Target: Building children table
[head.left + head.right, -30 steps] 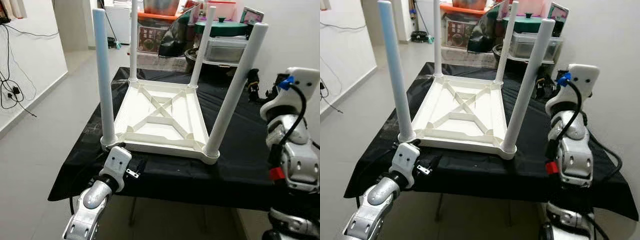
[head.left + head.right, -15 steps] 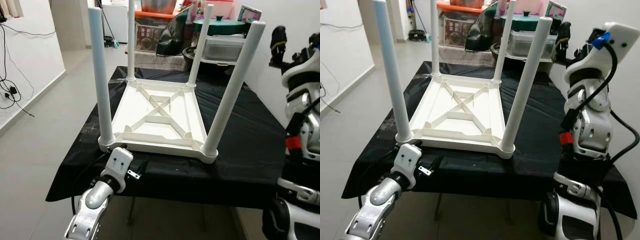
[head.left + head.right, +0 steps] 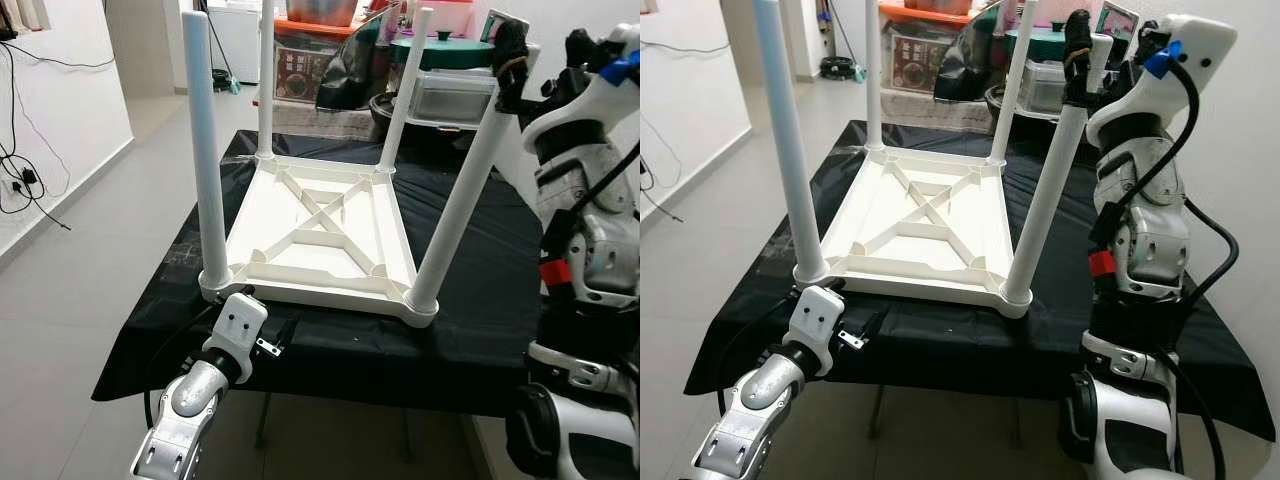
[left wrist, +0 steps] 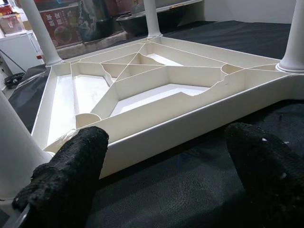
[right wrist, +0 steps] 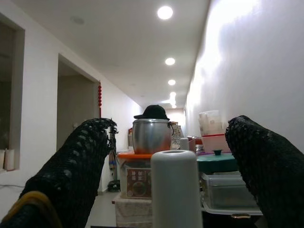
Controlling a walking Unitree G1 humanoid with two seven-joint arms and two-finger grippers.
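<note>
White children's table (image 3: 325, 235) sits upside down on the desk (image 3: 480, 330), which is covered in black cloth. Top face down, ribbed underside with X-brace up, all four legs pointing up. It lies mid-desk, near edge close to the desk's front edge.

Right gripper (image 5: 172, 164) is raised at the top of the near right leg (image 3: 463, 200). In the right wrist view the leg's rounded tip stands between the two black fingers (image 5: 76, 166). Fingers apart, one each side of the tip; can't tell if they touch it. In the head views the black fingers sit right at the leg top, silver right arm (image 3: 1140, 230) bent up beside the desk's right side.

Left gripper (image 4: 161, 180) is low at the desk's front edge, just before the table's near left corner by the near left leg (image 3: 205, 150). Fingers (image 4: 71, 171) wide apart, holding nothing, pointed at the table's near rim with black cloth between them. Left arm (image 3: 200, 390) comes up from below the desk edge.

Behind the desk: stacked clutter, a steel pot (image 5: 152, 135) on an orange-lidded box, a green-lidded pot (image 3: 440, 52) on clear plastic containers. Tiled floor (image 3: 70, 330) left of the desk, cables on the left wall.
</note>
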